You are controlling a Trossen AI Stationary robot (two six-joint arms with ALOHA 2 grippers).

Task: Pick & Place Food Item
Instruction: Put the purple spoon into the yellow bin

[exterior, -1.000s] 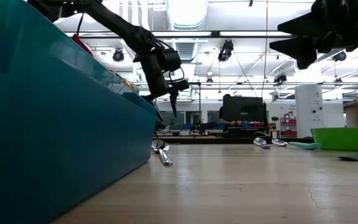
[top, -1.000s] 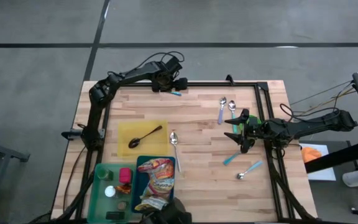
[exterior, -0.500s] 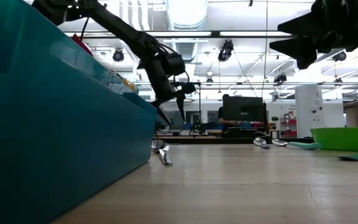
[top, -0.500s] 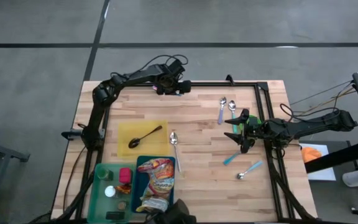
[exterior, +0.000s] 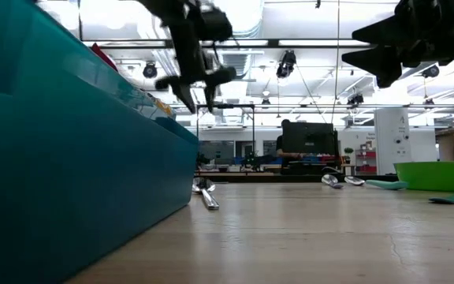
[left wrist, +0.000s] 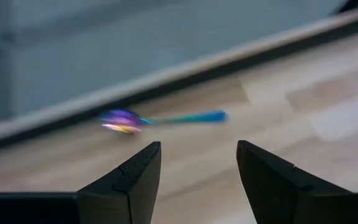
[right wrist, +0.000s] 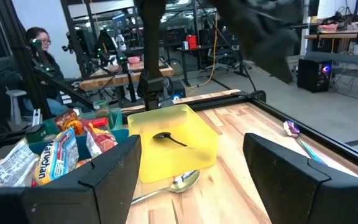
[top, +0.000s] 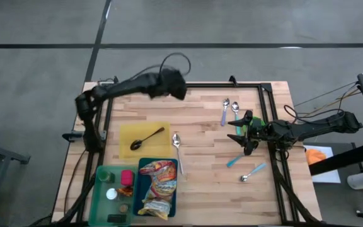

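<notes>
Snack bags sit packed in a blue bin at the desk's near-left edge, beside a green tray of small items, seen from overhead. A yellow box just beyond the bin holds a dark spoon; a silver spoon lies on the bare wood just beside it.

The left hand hangs raised over the far edge of the desk, blurred from above. Only its own wrist camera settles its state: the fingers stand apart with nothing between them, and beyond them a small blue-handled spoon lies on the wood near the dark frame rail.

The right hand hovers over the right half of the desk, released, jaws spread wide and empty. Two spoons lie beyond it; a light-blue spoon and another silver spoon lie nearer. Its wrist camera looks back across the desk to the yellow box, the snack bags, and a seated person in the room behind, whom the overhead camera does not catch.

From desk height the blue bin's wall fills the left, and what appears to be a green bowl shows at the far right.
</notes>
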